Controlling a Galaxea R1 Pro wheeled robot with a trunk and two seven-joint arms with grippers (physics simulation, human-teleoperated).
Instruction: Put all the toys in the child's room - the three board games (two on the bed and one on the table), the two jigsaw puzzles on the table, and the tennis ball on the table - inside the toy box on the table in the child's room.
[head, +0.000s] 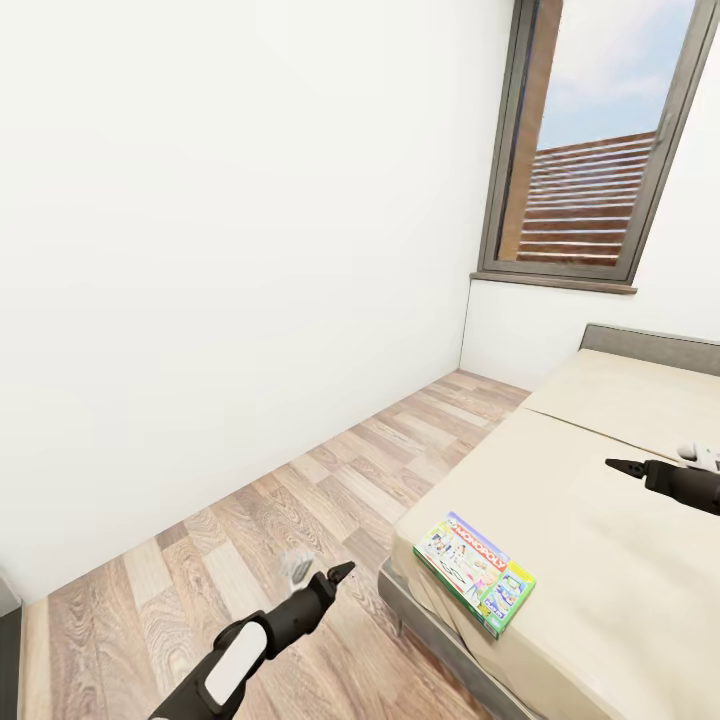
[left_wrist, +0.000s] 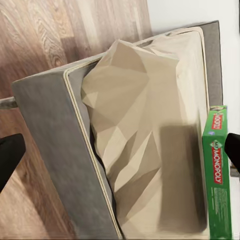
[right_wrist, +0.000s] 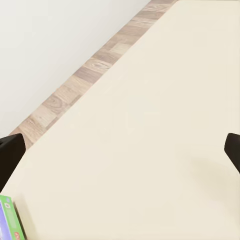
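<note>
One board game (head: 475, 572), a pale green-white Monopoly box, lies flat near the corner of the beige bed (head: 610, 590). Its green edge appears in the left wrist view (left_wrist: 216, 170), and a corner of it in the right wrist view (right_wrist: 7, 220). My left gripper (head: 340, 573) hangs over the floor just left of the bed corner, open and empty, fingers (left_wrist: 10, 160) wide apart. My right gripper (head: 618, 465) hovers over the mattress beyond the box, also open and empty, fingers (right_wrist: 10, 155) spread. The toy box, the table, the jigsaw puzzles and the tennis ball are out of view.
A white wall runs along the left. Wood plank floor (head: 250, 520) forms a lane between wall and bed. A dark-framed window (head: 590, 150) is at the far end above the grey headboard (head: 650, 345). The grey bed frame (left_wrist: 55, 150) edges the mattress.
</note>
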